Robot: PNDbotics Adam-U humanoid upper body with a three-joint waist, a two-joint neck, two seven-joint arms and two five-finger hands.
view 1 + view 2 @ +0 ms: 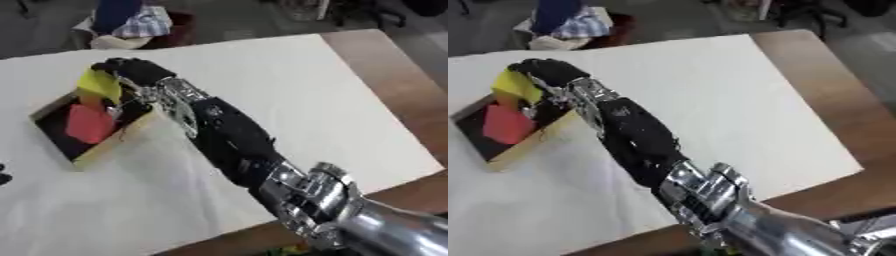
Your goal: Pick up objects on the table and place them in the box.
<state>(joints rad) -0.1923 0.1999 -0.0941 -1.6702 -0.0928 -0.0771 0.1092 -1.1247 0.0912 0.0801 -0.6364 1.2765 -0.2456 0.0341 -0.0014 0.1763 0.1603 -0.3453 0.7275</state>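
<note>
A yellow thing (pixel 99 85) hangs over the far end of the box (pixel 98 151). The right hand (pixel 136 70) has its dark fingers curled around the top of it, so it is pinched and held up. It is not yet lying in the box. Inside the box lies a red thing (pixel 89 123), and just behind it shows a bit of something orange (pixel 91 101), partly hidden. So at least one thing looks put away already, and the yellow one seems close to being dropped in.

The box sits on the left part of the white desk (pixel 289 85). The rest of the desk that shows has no other things to pick up, so this may be one of the last ones. A small dark bit at the left edge (pixel 3 176) may or may not be the left hand; it is too little to tell.
</note>
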